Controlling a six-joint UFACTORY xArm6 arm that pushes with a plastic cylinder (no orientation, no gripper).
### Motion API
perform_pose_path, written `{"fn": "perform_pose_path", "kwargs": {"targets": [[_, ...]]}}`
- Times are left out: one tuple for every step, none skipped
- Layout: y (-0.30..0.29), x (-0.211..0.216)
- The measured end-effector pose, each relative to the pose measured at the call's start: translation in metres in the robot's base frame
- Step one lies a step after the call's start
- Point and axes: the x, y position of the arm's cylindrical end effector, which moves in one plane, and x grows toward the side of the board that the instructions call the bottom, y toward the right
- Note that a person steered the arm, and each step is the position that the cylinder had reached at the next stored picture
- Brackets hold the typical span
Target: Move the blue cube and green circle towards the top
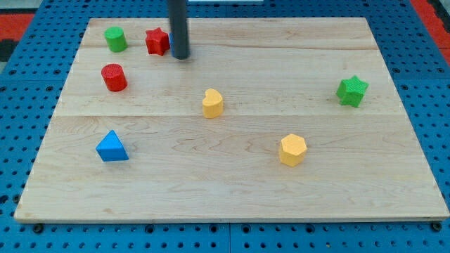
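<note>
Dark grey rod, end effector tip (181,57). Sliver of blue cube (169,42) touching its left, red star (157,41) beside that, green cylinder (116,39) further left. Red cylinder (114,77) lower left; blue triangle (112,147) well below. Yellow heart (212,103) below right, yellow hexagon (292,150) further. Green star (351,91) far right. Pale wood-grain counter (281,63) on blue pegboard (21,105).

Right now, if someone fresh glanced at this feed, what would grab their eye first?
Probably the dark rod coming down from the view's top, my tip resting just right of the red star, with a sliver of blue showing behind the rod. Next, the top-left cluster: green cylinder and red cylinder. The blue triangle sits alone at lower left.
</note>
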Motion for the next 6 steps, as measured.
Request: {"fn": "perform_pose_path", "kwargs": {"targets": [[-0.026,0.001],[-0.022,-0.032],[-0.014,-0.007],[-0.023,0.026],[-0.105,0.019],[-0.13,-0.023]]}}
